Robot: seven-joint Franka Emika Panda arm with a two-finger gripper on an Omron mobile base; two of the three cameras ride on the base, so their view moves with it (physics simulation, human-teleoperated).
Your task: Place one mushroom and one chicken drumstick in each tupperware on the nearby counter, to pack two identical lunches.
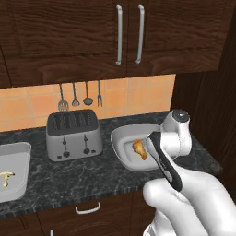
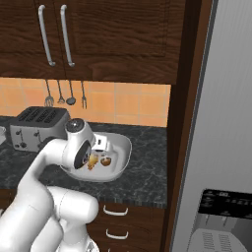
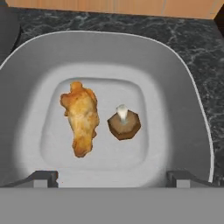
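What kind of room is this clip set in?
A rendered home kitchen, most likely. A silver four-slot toaster stands on a black stone counter, cooking utensils hang on an orange tiled wall below dark wood cabinets, and a steel fridge stands at the right.

Silver toaster (image 1: 74,134) below hanging utensils (image 1: 78,96); steel fridge (image 2: 221,147) rightward.
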